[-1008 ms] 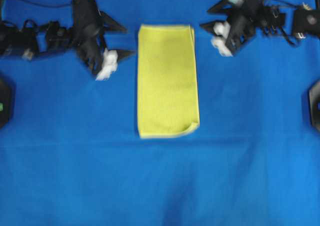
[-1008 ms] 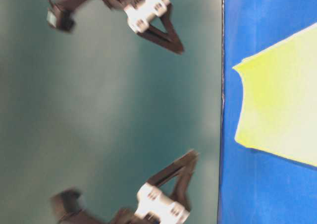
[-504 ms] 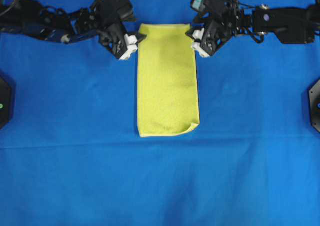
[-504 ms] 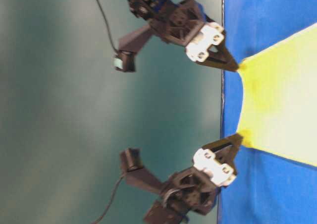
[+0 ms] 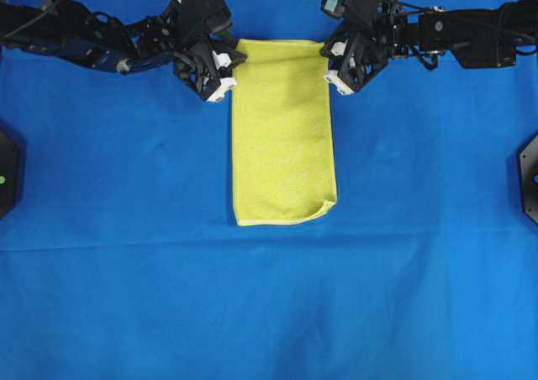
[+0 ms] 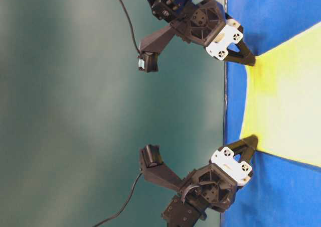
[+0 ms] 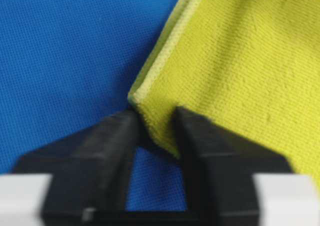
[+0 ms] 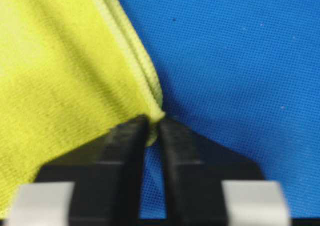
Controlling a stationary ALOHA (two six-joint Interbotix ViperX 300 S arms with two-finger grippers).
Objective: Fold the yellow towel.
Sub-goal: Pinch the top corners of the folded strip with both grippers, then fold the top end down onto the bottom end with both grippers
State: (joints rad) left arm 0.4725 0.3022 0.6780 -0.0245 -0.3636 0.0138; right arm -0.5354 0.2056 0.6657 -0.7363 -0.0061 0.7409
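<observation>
The left gripper (image 7: pixel 155 131) pinched a corner of the yellow towel (image 7: pixel 235 66), seemingly folded double, above the blue cloth (image 7: pixel 65 51).

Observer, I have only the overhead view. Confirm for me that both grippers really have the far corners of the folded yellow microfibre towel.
Observer: The left gripper has the yellow microfibre towel corner pinched between its black fingers.
Operator: Now report the right.
Observer: The right gripper is shut on its corner; the paler hem runs right into the jaws.
Operator: Check the lift.
Observer: In the table-level view both corners sit low by the blue cloth.
</observation>
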